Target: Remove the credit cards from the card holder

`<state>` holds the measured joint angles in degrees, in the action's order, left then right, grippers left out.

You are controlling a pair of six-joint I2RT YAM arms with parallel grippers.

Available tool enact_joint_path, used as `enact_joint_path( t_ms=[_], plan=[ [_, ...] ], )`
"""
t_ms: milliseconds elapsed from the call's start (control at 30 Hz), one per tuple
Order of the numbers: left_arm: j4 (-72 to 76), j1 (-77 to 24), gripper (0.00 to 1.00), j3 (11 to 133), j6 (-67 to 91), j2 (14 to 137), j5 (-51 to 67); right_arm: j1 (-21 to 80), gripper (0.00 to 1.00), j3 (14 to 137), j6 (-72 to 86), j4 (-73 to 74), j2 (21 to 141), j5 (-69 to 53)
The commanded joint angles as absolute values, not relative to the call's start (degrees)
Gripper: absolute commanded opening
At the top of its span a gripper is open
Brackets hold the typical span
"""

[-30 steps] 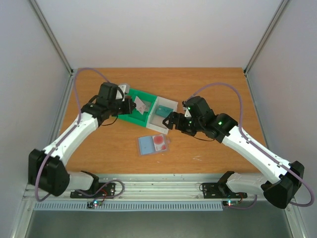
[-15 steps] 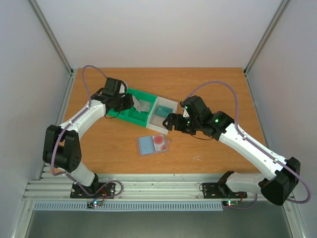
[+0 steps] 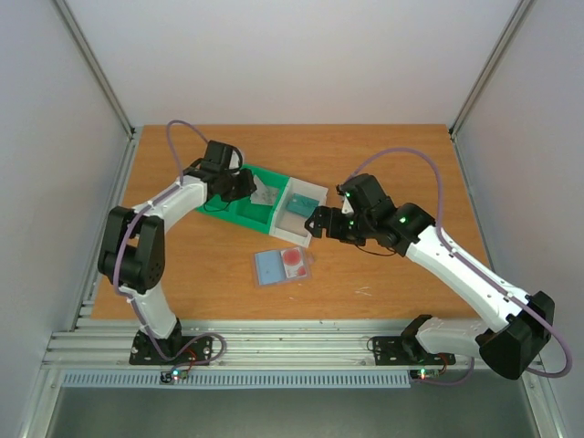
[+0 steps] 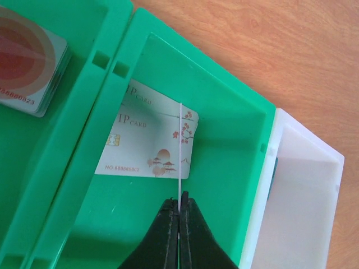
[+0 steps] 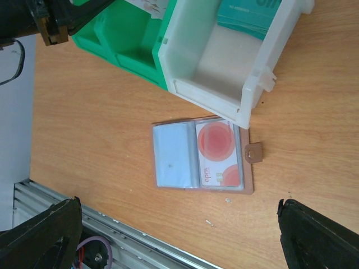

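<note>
The left gripper (image 4: pixel 179 204) was clamped tight on a credit card (image 4: pixel 180 151), seen edge-on as a thin white line, above the middle compartment of the green-and-white tray (image 4: pixel 207 68) near the far edge of the desk (image 5: pixel 101 112). Another card (image 4: pixel 148 148) lay flat on the compartment floor beneath it, and a small stack (image 4: pixel 28 61) sat in the next green compartment. The right gripper (image 3: pixel 315 224) hung with its jaws spread wide and empty over the card holder (image 5: pixel 174 157), which lay open and flat near the middle of the desk, just beside the tray's white end. One card with red-pink patches (image 5: pixel 217 154) sat in the holder's right half – the left half looked bare, though whether a pale card hid there could not be told.

The job appeared mostly done, with one card left to draw. The risks were plain: the held card, pinched only by its edge, could tilt on release and catch the compartment wall instead of landing flat. At the holder, nothing pinned the light wallet down – a pull on the sleeved card could drag or lift the whole holder, or nudge it against the tray.
</note>
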<state>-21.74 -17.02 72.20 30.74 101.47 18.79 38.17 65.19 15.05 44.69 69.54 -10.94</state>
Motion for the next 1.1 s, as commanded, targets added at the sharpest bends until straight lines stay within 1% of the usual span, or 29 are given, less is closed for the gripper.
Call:
enact_joint_path(
  t_ms=[0, 233, 367, 700, 900, 1067],
  plan=[
    [-18.1, -17.1, 0.01, 75.2, 31.0, 103.7, 19.4, 37.6, 0.96, 66.4, 13.6, 45.8, 67.6, -10.3],
    [-17.7, -17.1, 0.01, 76.5, 30.2, 106.2, 19.0, 37.4, 0.95, 66.0, 13.1, 45.8, 66.8, -8.6],
    [-19.0, -17.3, 0.03, 78.4, 29.3, 107.7, 18.6, 37.3, 0.95, 66.1, 13.1, 45.9, 67.3, -8.7],
    [-20.8, -17.4, 0.15, 80.3, 27.6, 108.9, 16.8, 37.1, 0.95, 64.9, 13.4, 45.7, 67.5, -8.6],
    [-21.7, -17.4, 0.17, 81.1, 27.3, 109.5, 16.7, 37.1, 0.95, 65.1, 13.6, 45.5, 67.8, -9.4],
    [-22.8, -17.5, 0.21, 81.6, 26.7, 108.4, 16.9, 37.0, 0.95, 65.2, 13.8, 45.4, 67.8, -9.6]
  ],
)
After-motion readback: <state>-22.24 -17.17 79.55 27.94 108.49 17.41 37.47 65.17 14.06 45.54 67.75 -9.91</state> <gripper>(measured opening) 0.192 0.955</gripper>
